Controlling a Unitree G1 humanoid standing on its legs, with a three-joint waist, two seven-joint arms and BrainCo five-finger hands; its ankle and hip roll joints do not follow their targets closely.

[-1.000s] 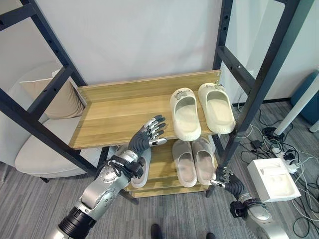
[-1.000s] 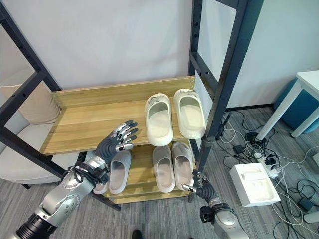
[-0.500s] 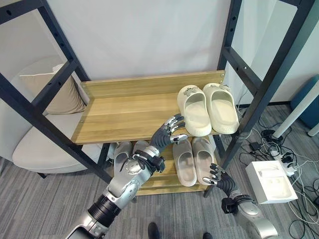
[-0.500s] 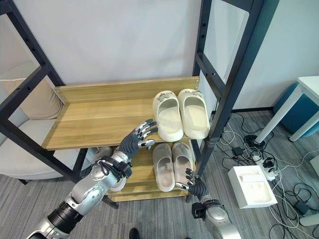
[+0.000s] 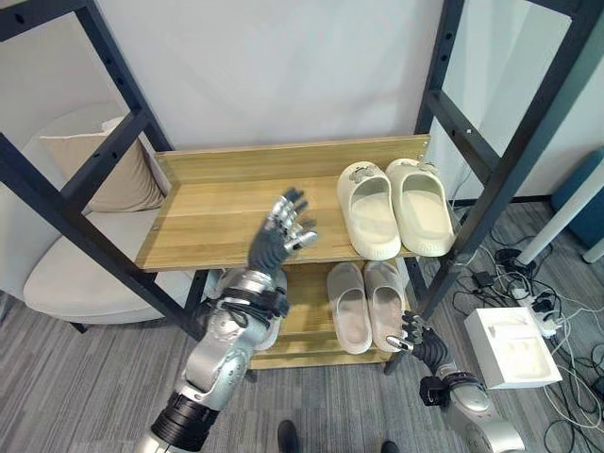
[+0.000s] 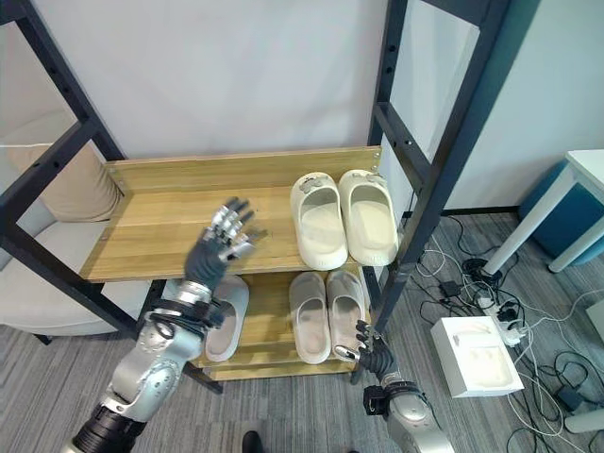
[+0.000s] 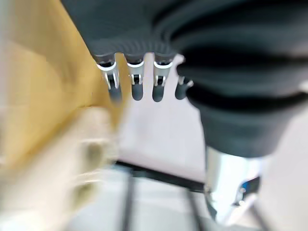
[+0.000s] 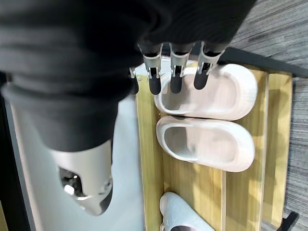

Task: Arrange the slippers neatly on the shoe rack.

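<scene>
Left hand (image 5: 279, 235) raised over the top shelf (image 5: 217, 212), fingers spread, empty, right hand (image 5: 416, 338) low, relaxed, empty, beside lower slippers (image 5: 367, 304).

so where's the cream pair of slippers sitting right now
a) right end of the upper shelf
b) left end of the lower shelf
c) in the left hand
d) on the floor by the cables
a: the cream pair of slippers lies side by side at the right end of the upper shelf, while the left hand is raised over the shelf's middle with open, empty fingers.
</scene>
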